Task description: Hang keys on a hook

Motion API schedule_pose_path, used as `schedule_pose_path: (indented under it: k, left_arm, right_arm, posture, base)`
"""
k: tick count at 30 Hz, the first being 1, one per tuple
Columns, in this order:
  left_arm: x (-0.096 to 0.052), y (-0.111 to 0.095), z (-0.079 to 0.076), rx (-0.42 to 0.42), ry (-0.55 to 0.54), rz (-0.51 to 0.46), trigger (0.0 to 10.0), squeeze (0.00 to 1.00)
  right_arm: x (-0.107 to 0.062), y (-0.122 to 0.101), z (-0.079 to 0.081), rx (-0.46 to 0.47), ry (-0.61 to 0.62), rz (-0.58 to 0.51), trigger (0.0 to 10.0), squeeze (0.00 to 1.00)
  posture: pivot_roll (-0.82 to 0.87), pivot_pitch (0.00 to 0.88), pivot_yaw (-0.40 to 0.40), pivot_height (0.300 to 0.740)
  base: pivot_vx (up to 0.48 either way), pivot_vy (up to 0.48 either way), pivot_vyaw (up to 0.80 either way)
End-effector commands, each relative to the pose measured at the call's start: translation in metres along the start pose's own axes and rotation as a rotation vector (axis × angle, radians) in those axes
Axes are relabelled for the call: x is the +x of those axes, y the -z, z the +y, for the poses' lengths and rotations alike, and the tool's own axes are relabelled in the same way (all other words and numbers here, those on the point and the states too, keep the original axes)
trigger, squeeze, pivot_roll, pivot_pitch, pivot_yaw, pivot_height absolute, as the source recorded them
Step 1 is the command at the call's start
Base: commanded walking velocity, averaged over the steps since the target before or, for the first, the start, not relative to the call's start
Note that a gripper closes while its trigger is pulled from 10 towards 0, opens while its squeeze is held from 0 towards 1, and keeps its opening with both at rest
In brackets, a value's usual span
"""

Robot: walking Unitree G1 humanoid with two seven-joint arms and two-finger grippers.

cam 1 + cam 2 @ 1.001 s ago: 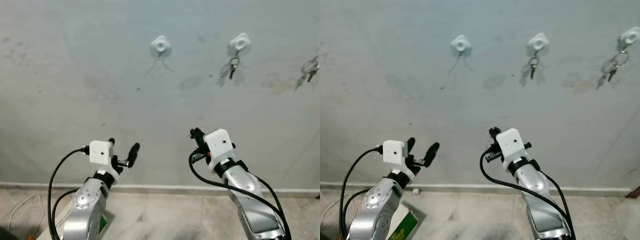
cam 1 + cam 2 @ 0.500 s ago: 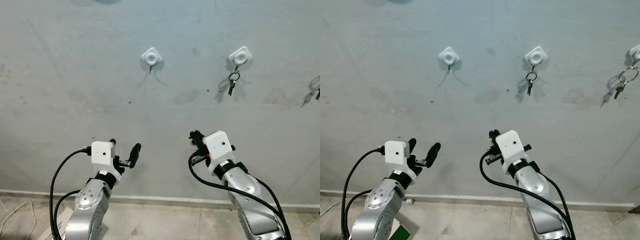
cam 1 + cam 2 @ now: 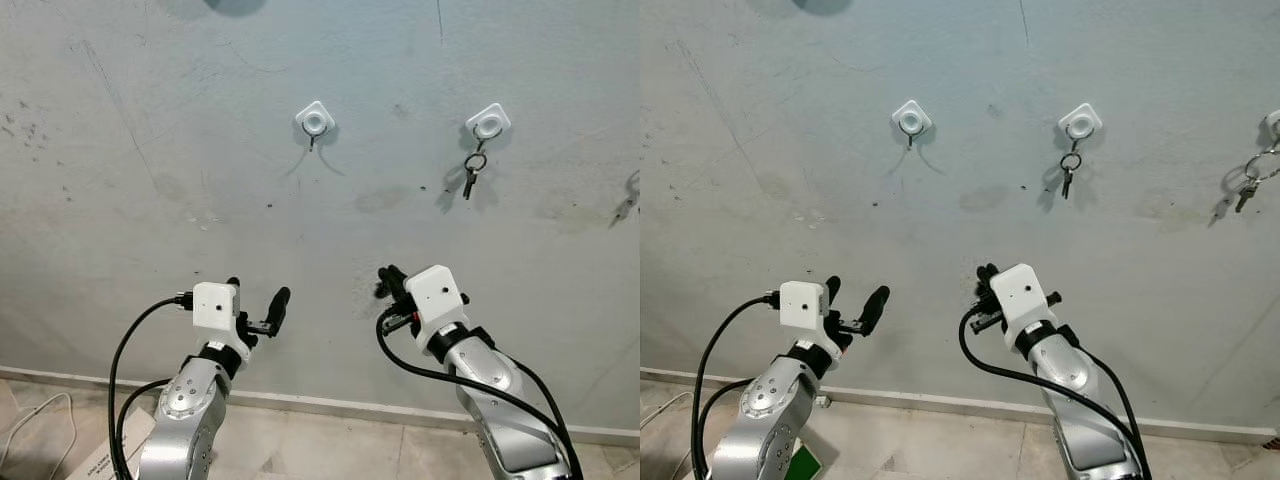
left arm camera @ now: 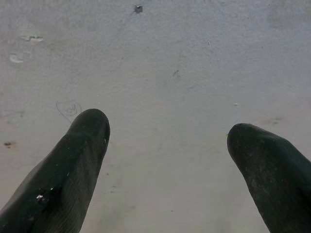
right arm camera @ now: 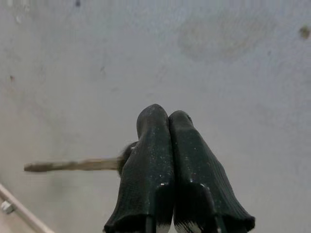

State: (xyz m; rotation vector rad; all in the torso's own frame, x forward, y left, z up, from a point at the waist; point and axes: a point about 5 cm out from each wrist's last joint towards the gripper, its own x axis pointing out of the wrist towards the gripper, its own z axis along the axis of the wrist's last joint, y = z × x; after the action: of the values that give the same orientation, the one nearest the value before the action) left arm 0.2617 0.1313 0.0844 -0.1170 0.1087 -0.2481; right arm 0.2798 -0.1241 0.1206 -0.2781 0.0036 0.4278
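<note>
Two black-fingered hands are raised before the grey plaster wall (image 3: 150, 150). The right hand (image 5: 167, 141) is clenched on a thin metal key (image 5: 73, 165) that juts sideways from between its fingers; the left hand (image 3: 256, 305) is spread wide and grasps nothing. So little of the key is pinched that it might twist or slip as the arm lifts, and its ring is hidden, so lining it up could fail. Higher on the wall, the bare white square hook (image 3: 314, 120) sits well above both hands, with clear wall all round it. To its right, a second white hook (image 3: 487, 121) already carries a small key set (image 3: 470, 170), so drifting rightward risks knocking that.
</note>
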Motion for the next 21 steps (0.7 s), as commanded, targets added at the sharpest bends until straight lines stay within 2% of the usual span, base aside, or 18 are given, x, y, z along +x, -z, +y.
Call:
schedule_pose_path:
  k: [1, 6, 9, 11, 16, 21]
  left_arm:
    - [-0.001, -0.001, 0.005, 0.023, -0.016, -0.002, 10.0, 0.0]
    - [-0.001, -0.004, 0.002, 0.048, 0.017, -0.014, 10.0, 0.0]
    - [-0.003, -0.01, -0.008, 0.056, 0.09, -0.052, 10.0, 0.0]
    - [-0.004, -0.012, -0.012, 0.054, 0.107, -0.061, 10.0, 0.0]
    - [-0.008, -0.011, -0.009, 0.052, 0.096, -0.059, 10.0, 0.0]
    - [-0.011, -0.01, -0.007, 0.055, 0.091, -0.056, 10.0, 0.0]
  right_arm:
    - [0.009, -0.019, 0.003, -0.001, -0.033, -0.077, 10.0, 0.0]
    - [0.025, -0.04, 0.007, 0.001, -0.103, -0.149, 10.0, 0.0]
    - [0.031, -0.048, 0.014, -0.039, -0.18, -0.177, 10.0, 0.0]
    - [0.035, -0.053, 0.018, -0.02, -0.223, -0.188, 10.0, 0.0]
    - [0.043, -0.06, 0.025, -0.004, -0.287, -0.207, 10.0, 0.0]
    - [0.05, -0.071, 0.028, -0.004, -0.299, -0.247, 10.0, 0.0]
  posture:
    - [-0.05, 0.0, 0.09, 0.74]
    - [-0.04, 0.0, 0.091, 0.74]
    - [-0.03, 0.0, 0.086, 0.74]
    - [-0.02, 0.0, 0.082, 0.74]
    - [0.0, 0.0, 0.068, 0.74]
    - [0.01, 0.0, 0.065, 0.74]
  base:
    - [0.0, 0.0, 0.0]
    - [0.0, 0.0, 0.0]
    - [0.0, 0.0, 0.0]
    - [0.0, 0.0, 0.0]
    - [0.0, 0.0, 0.0]
    - [0.0, 0.0, 0.0]
